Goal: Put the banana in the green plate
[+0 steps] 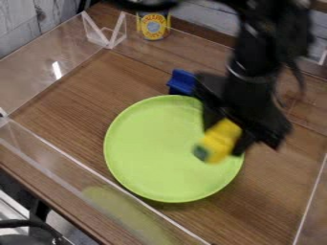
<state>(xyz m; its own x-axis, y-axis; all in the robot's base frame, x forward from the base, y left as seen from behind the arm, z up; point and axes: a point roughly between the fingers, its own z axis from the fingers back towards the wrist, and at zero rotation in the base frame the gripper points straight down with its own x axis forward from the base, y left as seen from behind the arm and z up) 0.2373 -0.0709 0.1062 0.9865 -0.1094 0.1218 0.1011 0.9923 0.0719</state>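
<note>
**Ana:** Fingers first: what did they have?

**Ben:** The gripper (230, 134) pointed down from a black arm (262, 57), and its jaws were clamped on the upper end of the banana (219, 140). The yellow fruit hung tilted, with a greenish tip at its low end. The frame was blurred there, so I couldn't make out the pads themselves.

**Ana:** And where was the banana relative to the target?

**Ben:** It was held in the air over the right part of the green plate (147, 144), not resting on it. By my reading the carry was nearly done and only the lowering and release remained.

**Ana:** What could have gone wrong from there?

**Ben:** The fruit sat close to the plate's right rim. Released from that height, a curved thing like that could bounce or roll over the rim onto the wooden table (90, 81). The hold was also only on one end, so a quick stop might have swung it or let it slip.

**Ana:** Count the rest for me.

**Ben:** One banana and one plate. One blue object (183, 82) lay just beyond the plate's far edge, partly hidden by the arm. One yellow-labelled can (155, 25) stood at the far side. A clear acrylic wall (38, 129) ran along the near left.
</note>
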